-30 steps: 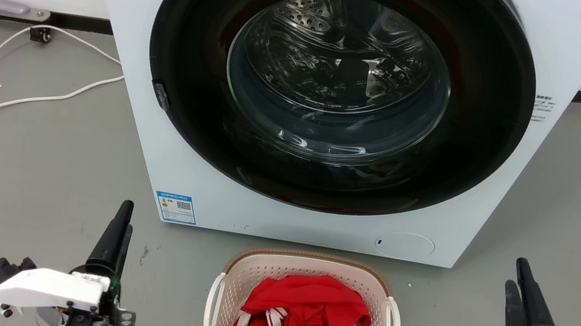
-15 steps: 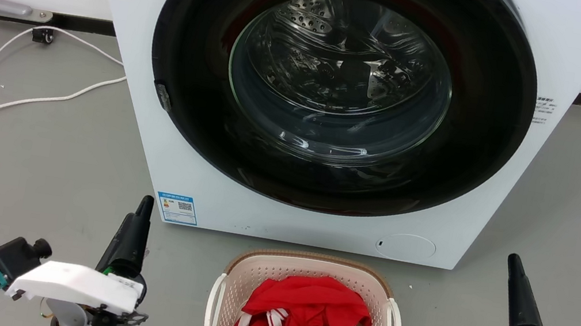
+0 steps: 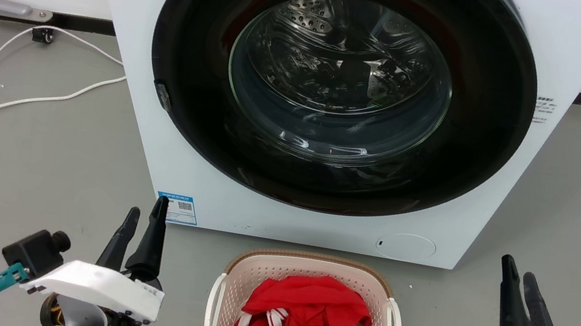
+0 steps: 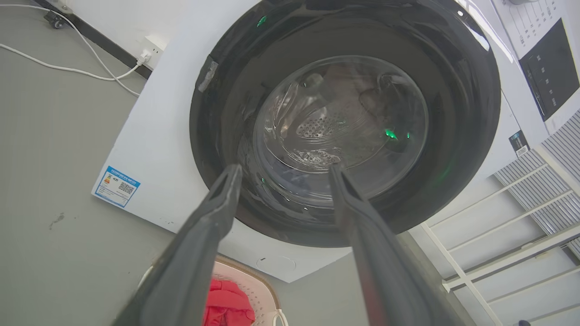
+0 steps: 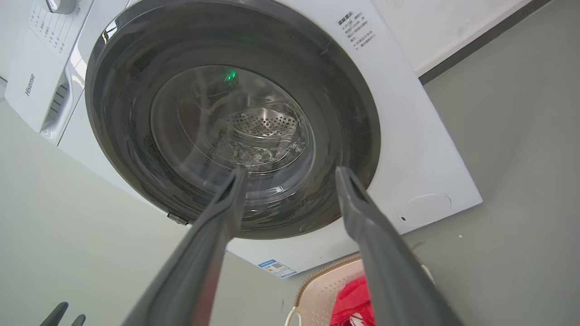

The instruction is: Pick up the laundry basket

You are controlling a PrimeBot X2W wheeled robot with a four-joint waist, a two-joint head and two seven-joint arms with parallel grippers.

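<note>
The white washing machine (image 3: 334, 106) occupies the 12 o'clock sector of the head view and stands on the grey floor (image 3: 35, 157). The laundry basket (image 3: 310, 259) stands on the floor just in front of the machine, at 6 o'clock of its round glass door, and contains a red garment (image 3: 302, 310) with white stripes. The left gripper (image 3: 148, 206) is at 9 o'clock of the basket and the right gripper (image 3: 517, 268) at 3 o'clock, both well apart from it, each with fingers parted and holding nothing.
</note>
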